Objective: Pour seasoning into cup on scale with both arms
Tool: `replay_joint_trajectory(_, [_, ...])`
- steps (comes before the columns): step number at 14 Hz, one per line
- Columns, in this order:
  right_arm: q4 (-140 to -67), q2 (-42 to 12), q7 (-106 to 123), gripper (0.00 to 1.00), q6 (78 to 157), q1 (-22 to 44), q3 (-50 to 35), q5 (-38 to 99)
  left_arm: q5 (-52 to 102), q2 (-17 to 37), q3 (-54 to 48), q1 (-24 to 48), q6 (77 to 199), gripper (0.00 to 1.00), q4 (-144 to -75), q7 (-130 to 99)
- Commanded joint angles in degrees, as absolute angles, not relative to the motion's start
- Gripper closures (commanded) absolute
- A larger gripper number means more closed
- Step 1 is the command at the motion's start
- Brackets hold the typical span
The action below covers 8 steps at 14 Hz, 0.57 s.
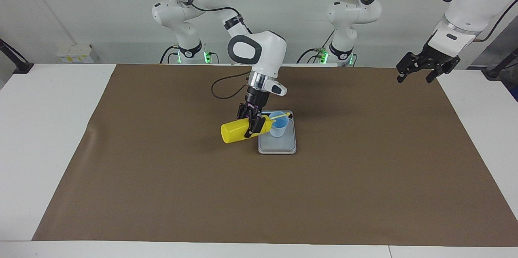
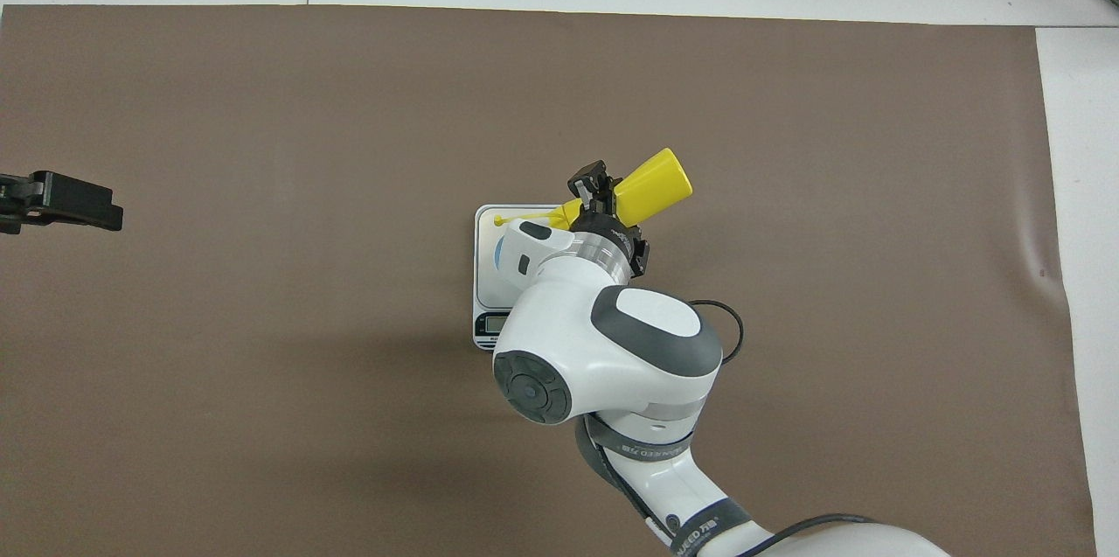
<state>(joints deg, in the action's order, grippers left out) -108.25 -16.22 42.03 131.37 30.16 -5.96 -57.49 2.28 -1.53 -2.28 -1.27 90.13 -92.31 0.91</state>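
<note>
Seasoning (image 1: 238, 131) unlabelled, tipped over cup (image 1: 278, 125)

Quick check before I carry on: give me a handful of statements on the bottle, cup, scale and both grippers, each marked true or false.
1. The right gripper is shut on the bottle. True.
2. The bottle stands upright on the scale. False: it is held tipped on its side, nozzle toward the cup.
3. The cup sits on the scale. True.
4. The left gripper holds the cup. False: it is open, up in the air over the left arm's end of the table, holding nothing.
5. The cup lies tipped over. False: it stands upright.
</note>
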Motion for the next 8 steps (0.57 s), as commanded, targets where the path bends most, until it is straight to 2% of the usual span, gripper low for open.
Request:
replay_joint_trajectory(1, [-109.69, -14.06, 43.50, 1.00, 130.35, 30.06, -6.06, -60.20, 2.73, -3.08, -2.55, -1.93, 89.91, 0.00, -93.87, 0.53])
replay_joint_trajectory(8, [-109.34, -14.06, 42.80, 1.00, 129.37, 30.06, -6.15, -60.03, 2.81, -3.08, -2.55, -1.93, 89.91, 0.00, -93.87, 0.53])
